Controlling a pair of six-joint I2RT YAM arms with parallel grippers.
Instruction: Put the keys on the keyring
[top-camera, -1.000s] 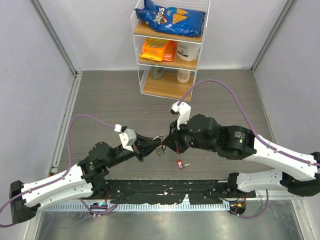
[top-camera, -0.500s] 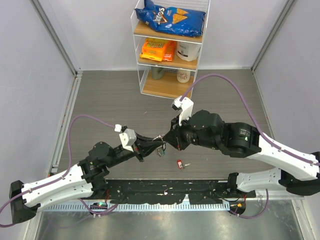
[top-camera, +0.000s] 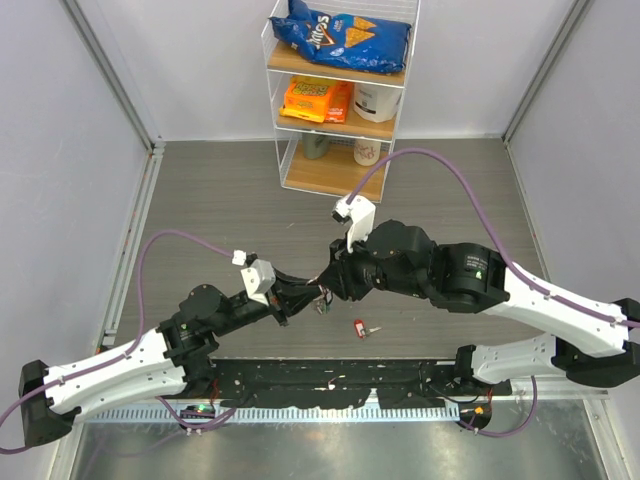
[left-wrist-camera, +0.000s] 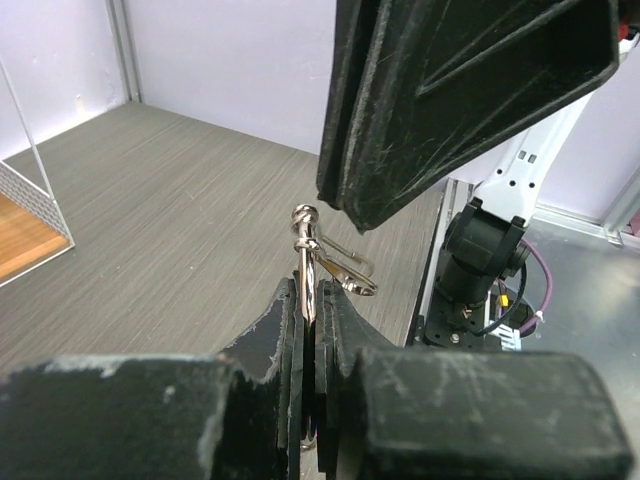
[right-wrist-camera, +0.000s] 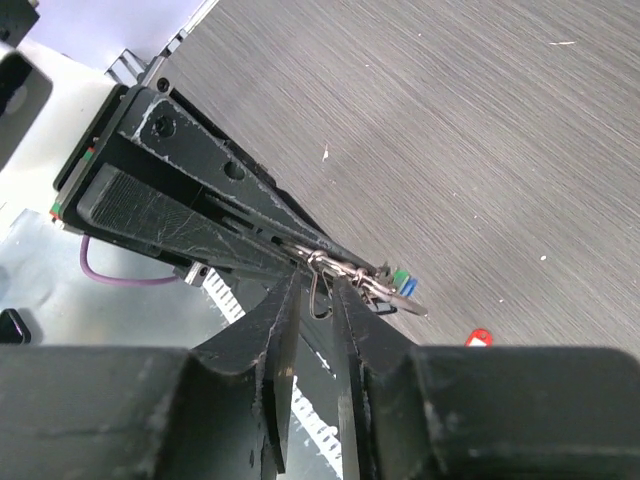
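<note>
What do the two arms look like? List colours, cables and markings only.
The left arm and right arm match: white links near the base, bulky black joints further out. A purple left cable and right cable loop along them. A white camera housing sits at each wrist. The left pincer and right pincer are matt black, scuffed with pale scratches.

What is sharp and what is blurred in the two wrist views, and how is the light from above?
Left wrist view: the keyring is sharp, the left tool below it blurs toward the lens. Right wrist view: the right tool is soft, the table grain crisp. Top view: even light, only faint shadows.
</note>
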